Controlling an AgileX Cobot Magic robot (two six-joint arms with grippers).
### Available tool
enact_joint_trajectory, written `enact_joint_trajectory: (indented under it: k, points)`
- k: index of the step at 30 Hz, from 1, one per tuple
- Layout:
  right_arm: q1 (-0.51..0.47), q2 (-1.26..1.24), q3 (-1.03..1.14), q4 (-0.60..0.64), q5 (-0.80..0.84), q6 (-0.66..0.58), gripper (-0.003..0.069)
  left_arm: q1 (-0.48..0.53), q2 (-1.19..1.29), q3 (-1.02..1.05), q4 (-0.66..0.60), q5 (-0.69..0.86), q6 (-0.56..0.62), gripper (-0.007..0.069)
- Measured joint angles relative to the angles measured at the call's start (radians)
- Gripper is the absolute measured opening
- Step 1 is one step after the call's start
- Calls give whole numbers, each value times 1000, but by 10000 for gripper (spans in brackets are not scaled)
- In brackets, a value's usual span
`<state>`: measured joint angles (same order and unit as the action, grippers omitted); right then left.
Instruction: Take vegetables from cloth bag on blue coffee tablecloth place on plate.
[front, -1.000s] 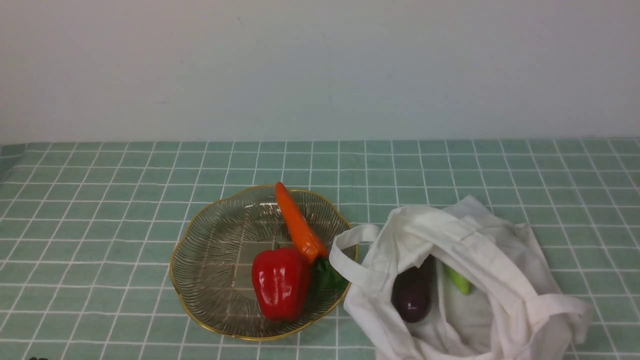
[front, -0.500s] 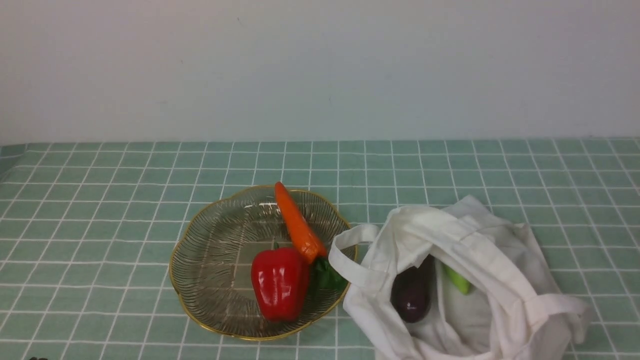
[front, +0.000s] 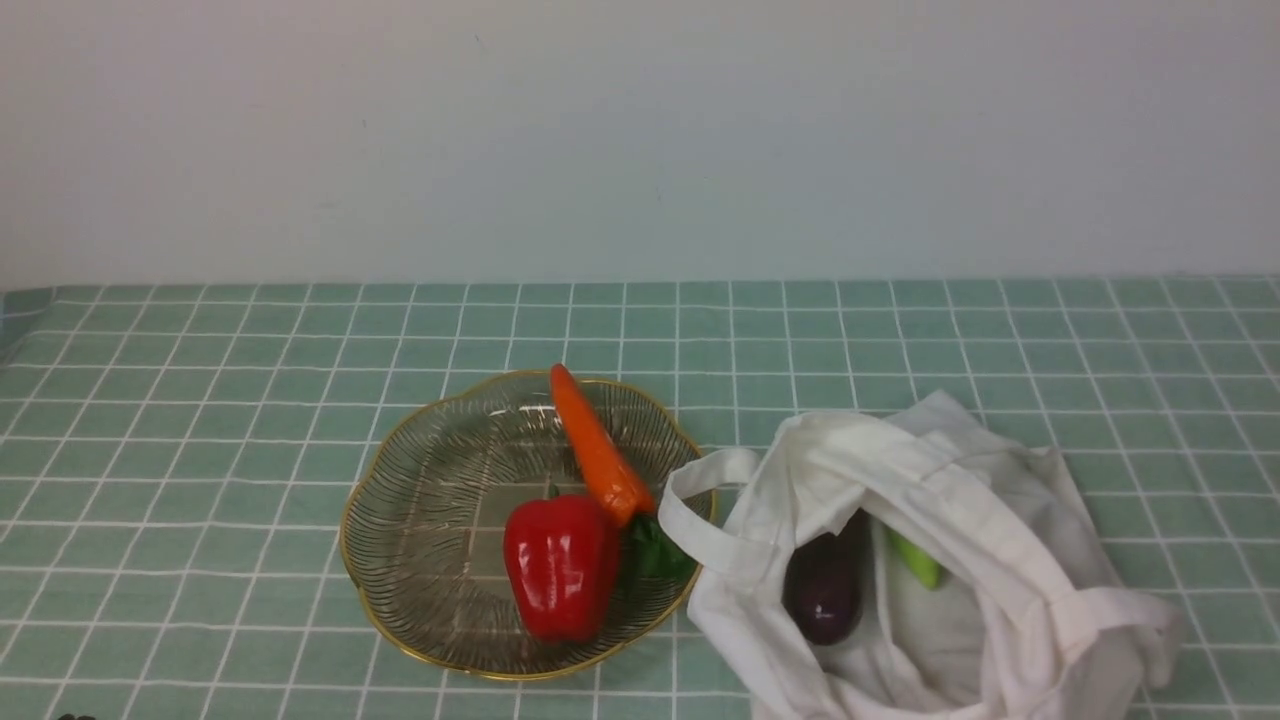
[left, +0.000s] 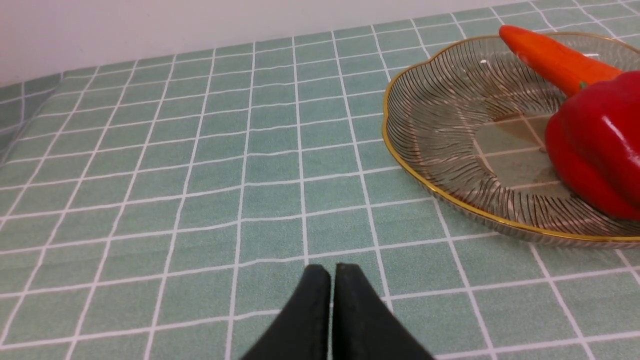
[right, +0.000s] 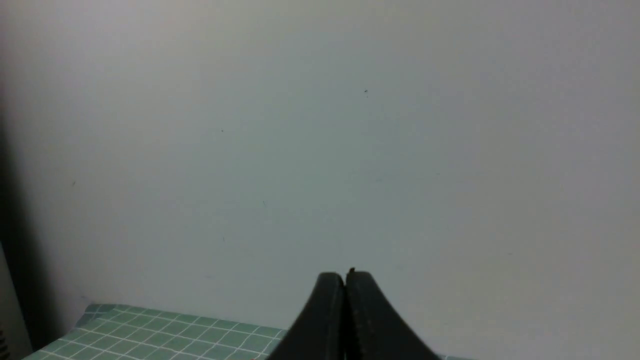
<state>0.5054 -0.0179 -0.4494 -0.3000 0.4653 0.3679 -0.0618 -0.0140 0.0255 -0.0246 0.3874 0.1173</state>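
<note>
The clear glass plate (front: 420, 520) with a gold rim sits on the teal grid tablecloth (front: 200, 420). In it lie an orange carrot (front: 595, 450) with a green top and a red bell pepper (front: 560, 565). The white cloth bag (front: 960, 510) lies open to the plate's right, one handle over the rim. Inside it are a dark purple eggplant (front: 822, 592) and a small light-green piece (front: 915, 560). Neither gripper shows in the front view. My left gripper (left: 332, 272) is shut and empty, low over the cloth beside the plate (left: 425, 170). My right gripper (right: 345, 277) is shut and empty, facing the wall.
A plain pale wall (front: 640, 140) stands behind the table. The cloth's left edge drops off at the far left (front: 15, 320). In the left wrist view the pepper (left: 595, 145) and carrot (left: 550, 60) sit on the plate's right side.
</note>
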Motion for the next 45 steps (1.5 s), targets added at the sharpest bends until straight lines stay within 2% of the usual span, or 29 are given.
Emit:
enact_joint_trajectory:
  k: [4, 11, 14, 19, 21, 22, 27, 31, 34, 35, 45]
  points:
    - [0, 0, 10, 65, -37, -47, -14, 0, 0, 0, 0, 0, 0, -8]
    - [0, 0, 29, 330, -45, -356, -14, 0, 0, 0, 0, 0, 0, -8]
    - [0, 0, 29, 374, -45, -408, -14, 0, 0, 0, 0, 0, 0, -8]
    - [-31, 0, 40, 384, -27, -427, -14, 0, 0, 0, 0, 0, 0, -8]
    - [-106, 0, 62, 380, -22, -429, -14, 0, 0, 0, 0, 0, 0, -8]
    - [-190, 0, 96, 377, -15, -430, -14, 0, 0, 0, 0, 0, 0, -8]
    - [-422, 0, 250, 373, -11, -432, -14, 0, 0, 0, 0, 0, 0, -8]
    - [-516, 1, 402, 372, -7, -432, -14, 0, 0, 0, 0, 0, 0, -8]
    - [-525, 2, 458, 373, -1, -432, -14, 0, 0, 0, 0, 1, 0, -8]
    - [-526, 3, 465, 376, -47, -432, -14, 0, 0, 0, 0, 0, 0, -8]
    - [-528, 3, 468, 379, -66, -432, -14, 0, 0, 0, 0, 0, 0, -8]
